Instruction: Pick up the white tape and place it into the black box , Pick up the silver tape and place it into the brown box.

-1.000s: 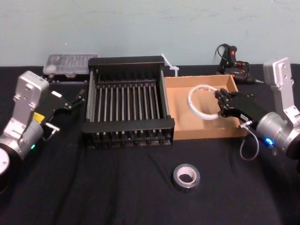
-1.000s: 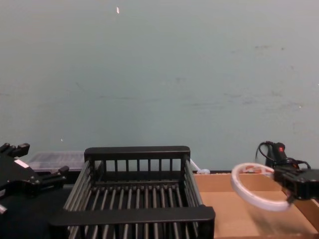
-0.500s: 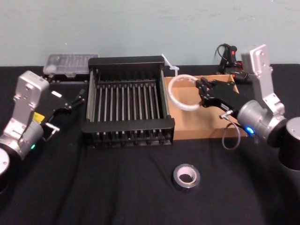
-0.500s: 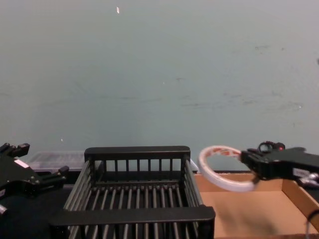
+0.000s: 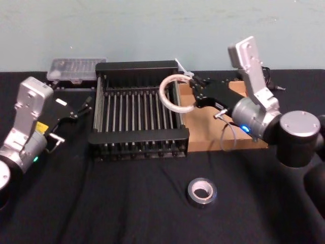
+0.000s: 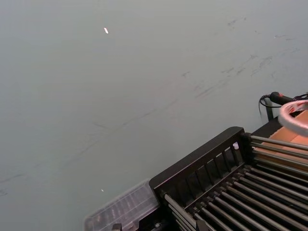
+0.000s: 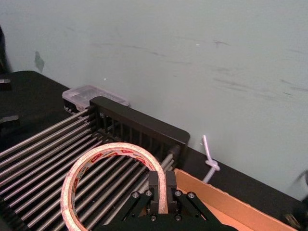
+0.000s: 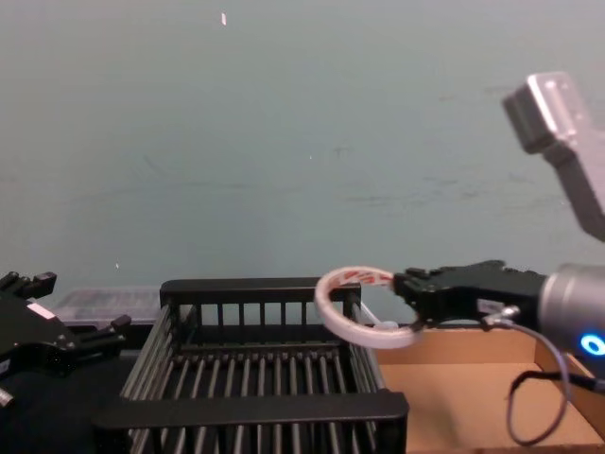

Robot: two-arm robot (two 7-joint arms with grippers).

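Black table [image 5: 127,203], red-printed white tape [image 5: 174,94], lettering unreadable

You see: black box [image 5: 137,140] matt plastic | brown box [image 5: 213,134] plain cardboard | silver tape [image 5: 202,191] dull metallic sheen | table [image 5: 127,203] black cloth.

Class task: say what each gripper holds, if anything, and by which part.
The right gripper is shut on the white tape, pinching the ring's wall on the side nearest the arm, above the black box. The left gripper holds nothing.
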